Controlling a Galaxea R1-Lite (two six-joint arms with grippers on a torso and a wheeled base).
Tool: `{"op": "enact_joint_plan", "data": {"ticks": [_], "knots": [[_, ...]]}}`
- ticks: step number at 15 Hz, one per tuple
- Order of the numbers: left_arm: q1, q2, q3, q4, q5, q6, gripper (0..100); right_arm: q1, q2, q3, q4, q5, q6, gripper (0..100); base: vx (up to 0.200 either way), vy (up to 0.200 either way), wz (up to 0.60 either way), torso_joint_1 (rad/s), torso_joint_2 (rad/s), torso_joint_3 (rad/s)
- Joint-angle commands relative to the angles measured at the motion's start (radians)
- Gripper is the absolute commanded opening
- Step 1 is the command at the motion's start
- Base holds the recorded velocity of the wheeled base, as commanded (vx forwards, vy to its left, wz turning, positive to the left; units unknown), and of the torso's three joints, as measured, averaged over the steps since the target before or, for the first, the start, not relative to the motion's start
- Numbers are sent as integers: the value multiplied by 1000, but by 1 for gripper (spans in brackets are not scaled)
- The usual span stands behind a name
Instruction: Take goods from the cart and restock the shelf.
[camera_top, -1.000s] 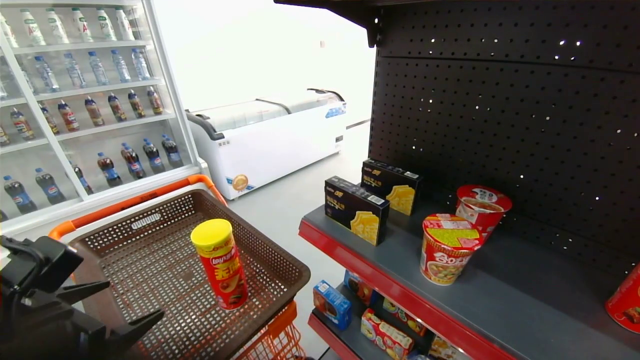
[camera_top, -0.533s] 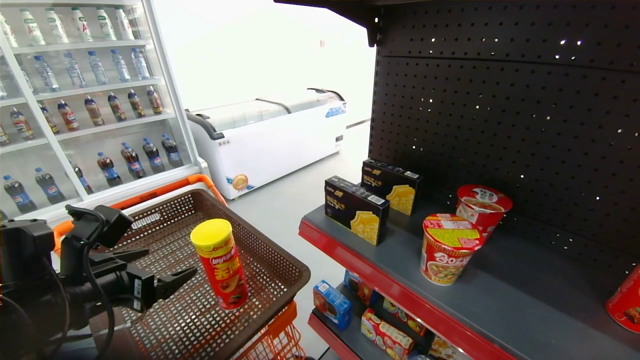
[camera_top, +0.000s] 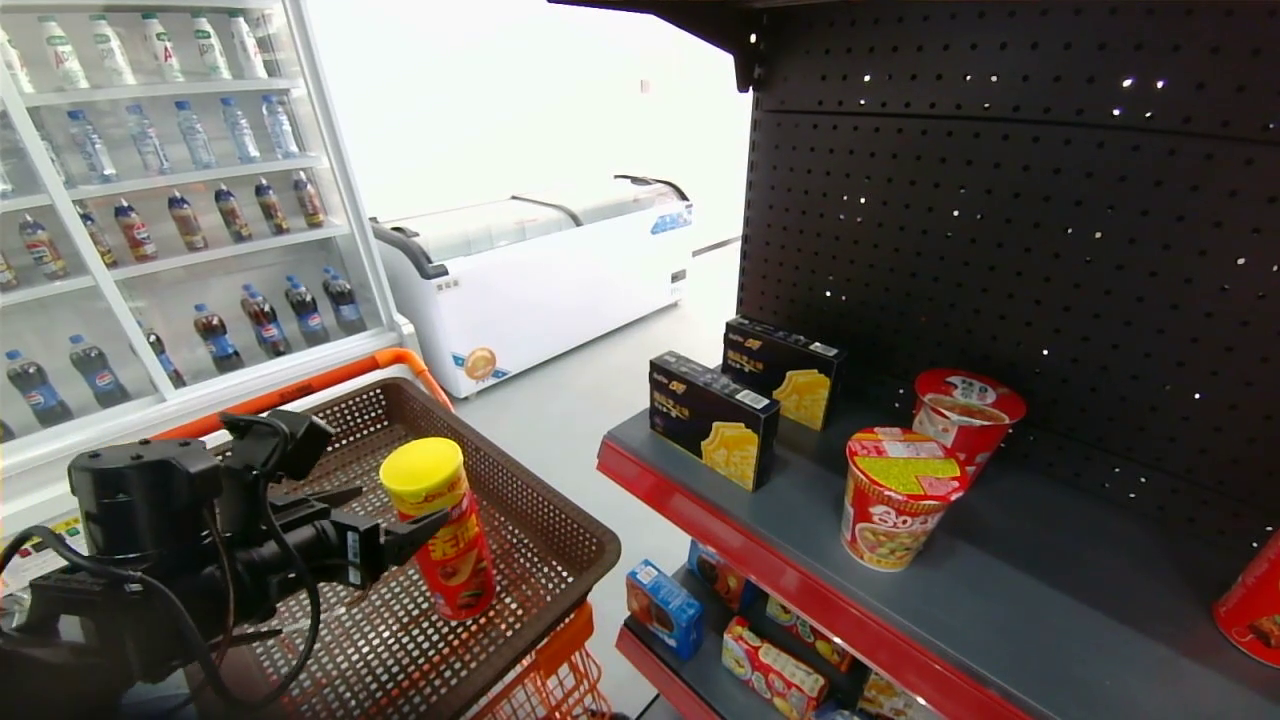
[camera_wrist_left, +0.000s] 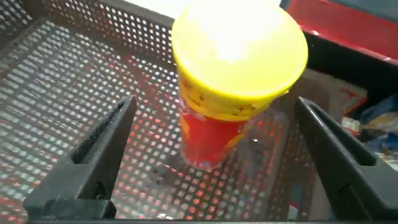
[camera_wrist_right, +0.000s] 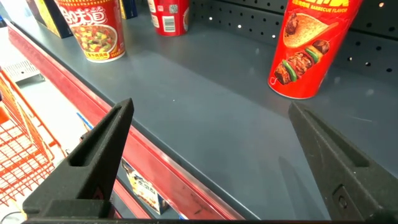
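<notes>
A red chip can with a yellow lid (camera_top: 455, 570) stands upright in the brown mesh basket (camera_top: 560, 535) of the orange cart. My left gripper (camera_top: 400, 505) is open at the can's upper part, one finger on each side; no contact can be made out. The left wrist view has the can (camera_wrist_left: 239, 56) between the two black fingers (camera_wrist_left: 93, 168), with the left gripper (camera_wrist_left: 214, 162) around its upper part. My right gripper (camera_wrist_right: 211, 168) hangs open over the grey shelf (camera_wrist_right: 205, 106), holding nothing.
On the grey shelf (camera_top: 1000, 600) stand two black boxes (camera_top: 712, 418), two noodle cups (camera_top: 900, 495) and a red chip can (camera_wrist_right: 311, 46) at the right end. Small packets fill the lower shelf (camera_top: 770, 670). A drinks fridge (camera_top: 180, 220) stands behind the cart.
My left arm has moved from the lower left corner right across the basket, so its open fingers now flank the chip can. The can has not moved.
</notes>
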Motion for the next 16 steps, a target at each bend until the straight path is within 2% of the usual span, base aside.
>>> {"op": "enact_joint_plan", "data": {"ticks": [1, 2, 4, 7, 10, 12, 16], "knots": [[-62, 48, 5, -43, 28, -64, 100, 0, 0, 0, 0, 0, 0, 100, 0, 0, 0, 0, 0, 0], [-101, 88, 7, -129, 74, -121, 100, 0, 0, 0, 0, 0, 0, 100, 0, 0, 0, 0, 0, 0], [-120, 129, 10, -195, 111, -137, 100, 0, 0, -1, 0, 0, 0, 100, 0, 0, 0, 0, 0, 0], [-134, 154, 47, -201, 112, -130, 100, 0, 0, 0, 0, 0, 0, 100, 0, 0, 0, 0, 0, 0], [-134, 222, 71, -339, 111, -124, 100, 0, 0, 0, 2, 0, 0, 100, 0, 0, 0, 0, 0, 0], [-133, 229, 97, -376, 112, -104, 100, 2, 0, 0, 0, 0, 0, 100, 0, 0, 0, 0, 0, 0], [-128, 252, 136, -463, 112, -104, 100, 0, 0, -1, 0, 0, 0, 100, 0, 0, 0, 0, 0, 0]]}}
